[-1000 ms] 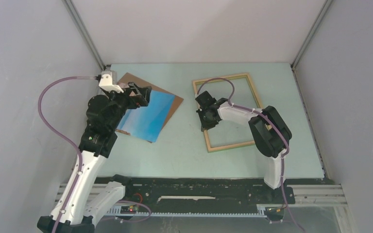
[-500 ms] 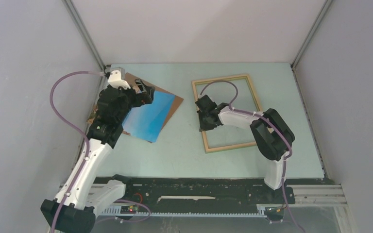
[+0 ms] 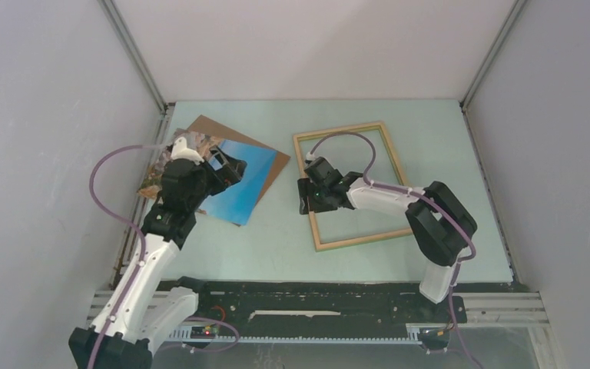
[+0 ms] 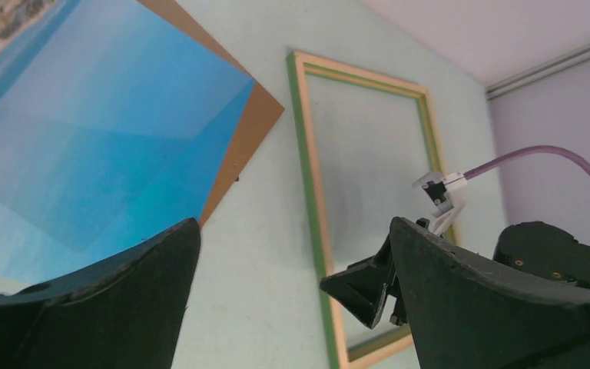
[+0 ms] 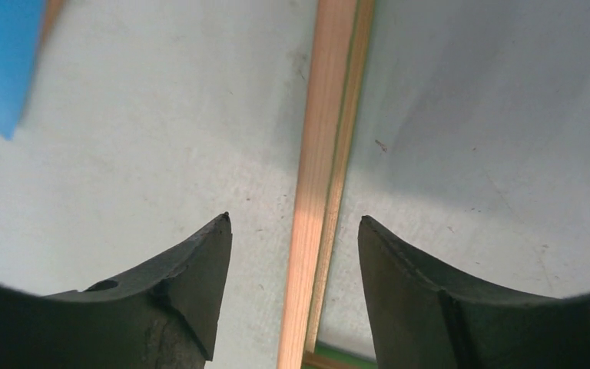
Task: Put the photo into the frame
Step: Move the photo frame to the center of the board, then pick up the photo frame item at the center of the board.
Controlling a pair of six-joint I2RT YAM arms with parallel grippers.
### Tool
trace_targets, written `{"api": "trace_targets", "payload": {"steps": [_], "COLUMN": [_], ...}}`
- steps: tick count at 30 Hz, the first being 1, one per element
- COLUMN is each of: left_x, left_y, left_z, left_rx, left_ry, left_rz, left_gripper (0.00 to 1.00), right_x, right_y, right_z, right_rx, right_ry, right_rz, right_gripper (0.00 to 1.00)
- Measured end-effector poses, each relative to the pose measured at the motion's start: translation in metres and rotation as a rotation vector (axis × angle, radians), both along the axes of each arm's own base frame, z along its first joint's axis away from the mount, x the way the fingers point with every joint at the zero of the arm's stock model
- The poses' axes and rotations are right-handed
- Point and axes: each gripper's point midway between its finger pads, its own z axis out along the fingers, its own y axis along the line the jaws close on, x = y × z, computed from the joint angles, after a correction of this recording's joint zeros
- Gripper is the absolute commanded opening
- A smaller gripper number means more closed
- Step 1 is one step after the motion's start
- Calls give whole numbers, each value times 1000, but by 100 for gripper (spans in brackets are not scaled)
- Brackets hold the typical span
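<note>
Frame [image 3: 343,130] has slid left on the surface [image 3: 276,254] over the last second, seen from overhead. It is now closer to the photo [image 3: 242,181], which lies face up on the brown backing board [image 3: 275,159], and the right gripper [image 3: 306,202] is at its left rail. Left wrist: the left gripper [image 4: 292,231] hangs wide open and empty above photo [image 4: 84,154] and frame [image 4: 313,177]. Right wrist: the right gripper [image 5: 292,223] has just released, jaws parted either side of the frame [image 5: 324,154] rail. Likely the frame is placed; the photo comes next.

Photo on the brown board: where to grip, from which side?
Probably the short edge facing the pale wooden frame, approached from that side. The blue rectangular photo lies flat on the brown backing board; its rocky end is by the left wall.
</note>
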Motion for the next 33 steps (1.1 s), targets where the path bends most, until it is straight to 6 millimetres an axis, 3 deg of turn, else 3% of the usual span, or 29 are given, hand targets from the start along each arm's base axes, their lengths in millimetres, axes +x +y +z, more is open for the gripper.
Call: {"api": "trace_targets", "payload": {"steps": [3,8,16,23,27,33], "left_x": [-5,-4,20,48,61,68], "left_y": [7,26,43,59,67,71], "left_z": [-2,-42,-85,-125,-145,-169], "left_rx": [-108,-177,-217,-126,-99,-60], "left_ry": [-12,95,225,369,438,530], "left_rz": [20,125,299,409,476,509], "left_gripper": [100,100,100,100,100,100], "right_x": [10,39,126,197,224,247], "right_y": [2,16,54,76,88,97], "right_z": [23,57,81,73,59,29], "right_rx": [52,184,317,404,446,516], "right_ry": [-58,-137,-176,-168,-151,-96], "right_rz": [19,34,28,50,76,60], "right_gripper": [70,66,63,59,60,68]}}
